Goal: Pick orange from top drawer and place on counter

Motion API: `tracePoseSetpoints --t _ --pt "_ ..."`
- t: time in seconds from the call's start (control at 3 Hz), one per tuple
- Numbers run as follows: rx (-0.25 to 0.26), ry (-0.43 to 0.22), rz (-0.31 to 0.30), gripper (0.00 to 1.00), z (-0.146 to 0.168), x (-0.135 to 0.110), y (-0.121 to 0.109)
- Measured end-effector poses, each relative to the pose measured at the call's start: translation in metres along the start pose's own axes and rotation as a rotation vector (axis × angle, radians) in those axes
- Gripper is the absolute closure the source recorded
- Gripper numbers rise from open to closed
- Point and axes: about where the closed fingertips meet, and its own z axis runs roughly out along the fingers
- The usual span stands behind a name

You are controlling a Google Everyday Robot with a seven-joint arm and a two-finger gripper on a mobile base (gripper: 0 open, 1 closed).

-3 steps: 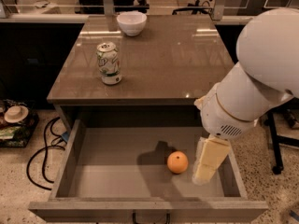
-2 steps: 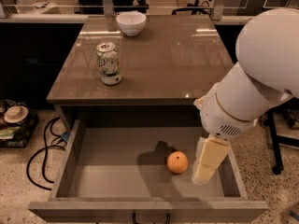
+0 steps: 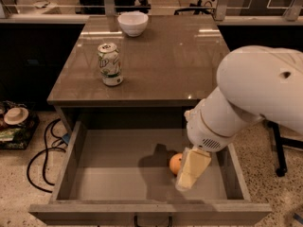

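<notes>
The orange (image 3: pixel 175 163) lies on the grey floor of the open top drawer (image 3: pixel 113 178), right of its middle. My gripper (image 3: pixel 191 170), cream-coloured, hangs down from the big white arm (image 3: pixel 246 98) into the drawer. It sits right against the orange's right side and covers part of it. I cannot tell if it touches the fruit. The glossy brown-grey counter (image 3: pixel 165 56) lies above and behind the drawer.
A green and white soda can (image 3: pixel 110 64) stands on the counter's left side. A white bowl (image 3: pixel 132 23) sits at the counter's far edge. The drawer's dark handle (image 3: pixel 152 220) is at the front. Black cables (image 3: pixel 45 157) and a hat (image 3: pixel 15 116) lie on the floor at the left.
My gripper has moved a little left inside the drawer and now overlaps the orange's right side. The orange, can and bowl have not moved.
</notes>
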Motion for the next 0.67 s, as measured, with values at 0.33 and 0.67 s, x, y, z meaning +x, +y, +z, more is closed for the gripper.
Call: tracePoseSetpoints --t 0.33,0.67 --pt "0.01 0.02 0.017 0.0 0.031 0.004 0.005" --pt "0.043 0.067 0.03 0.0 0.053 0.011 0.003"
